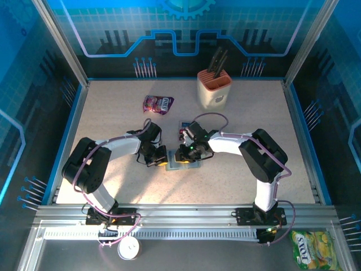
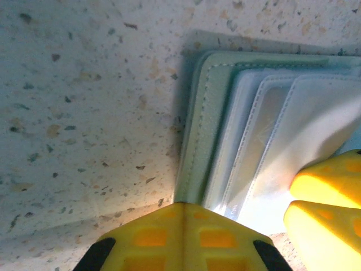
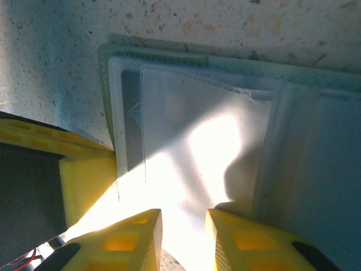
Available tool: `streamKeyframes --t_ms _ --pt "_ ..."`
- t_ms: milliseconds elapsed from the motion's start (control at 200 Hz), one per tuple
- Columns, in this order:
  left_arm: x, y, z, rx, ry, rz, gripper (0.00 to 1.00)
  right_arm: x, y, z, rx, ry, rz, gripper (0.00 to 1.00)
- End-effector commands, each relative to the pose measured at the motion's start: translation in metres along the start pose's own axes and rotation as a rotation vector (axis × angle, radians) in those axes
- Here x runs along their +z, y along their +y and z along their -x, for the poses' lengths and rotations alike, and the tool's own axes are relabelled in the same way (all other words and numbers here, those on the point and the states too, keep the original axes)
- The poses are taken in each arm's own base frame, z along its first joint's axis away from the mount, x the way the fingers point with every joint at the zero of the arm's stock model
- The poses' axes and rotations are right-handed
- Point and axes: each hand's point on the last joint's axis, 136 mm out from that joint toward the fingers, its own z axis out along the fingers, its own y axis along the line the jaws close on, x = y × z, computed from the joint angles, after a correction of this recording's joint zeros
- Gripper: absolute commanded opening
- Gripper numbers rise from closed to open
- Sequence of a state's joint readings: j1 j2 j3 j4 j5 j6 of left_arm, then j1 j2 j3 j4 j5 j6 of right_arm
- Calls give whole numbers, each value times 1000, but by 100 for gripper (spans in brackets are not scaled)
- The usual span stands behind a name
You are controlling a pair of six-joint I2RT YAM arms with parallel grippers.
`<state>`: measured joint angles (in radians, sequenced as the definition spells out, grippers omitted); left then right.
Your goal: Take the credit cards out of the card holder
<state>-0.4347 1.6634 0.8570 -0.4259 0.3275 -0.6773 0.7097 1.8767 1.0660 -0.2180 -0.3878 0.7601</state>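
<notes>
Sage-green card holder (image 1: 184, 164) lies open between both grippers; left gripper (image 2: 183, 234) — jaws shut — rests on its edge; right gripper (image 3: 183, 234), jaws narrowly parted and empty, sits over the slotted inside — the nearer arm.

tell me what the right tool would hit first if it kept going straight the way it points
The right tool points down at the open card holder, so it would meet the holder's pale slotted inside first, right ahead of it. It may already touch that surface; depth is unclear.
</notes>
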Motion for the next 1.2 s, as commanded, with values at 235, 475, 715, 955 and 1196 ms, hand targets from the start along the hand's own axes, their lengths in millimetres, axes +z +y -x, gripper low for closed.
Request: streamKeyframes --t_ms 235,475,715,955,1196 --pt "-25 -23 11 5 -64 -61 5 -8 -6 -1 45 -13 103 28" --pt "-24 -40 10 4 -62 -159 21 -5 -10 -2 66 -11 169 27" --pt "-14 -41 11 15 -64 -180 29 -5 -15 -6 81 -8 198 27" --pt "2 -45 7 10 -29 -231 30 -5 -23 -9 112 -9 231 26" --pt "10 -43 5 -2 -10 -237 29 -3 -25 -9 121 -5 233 25"
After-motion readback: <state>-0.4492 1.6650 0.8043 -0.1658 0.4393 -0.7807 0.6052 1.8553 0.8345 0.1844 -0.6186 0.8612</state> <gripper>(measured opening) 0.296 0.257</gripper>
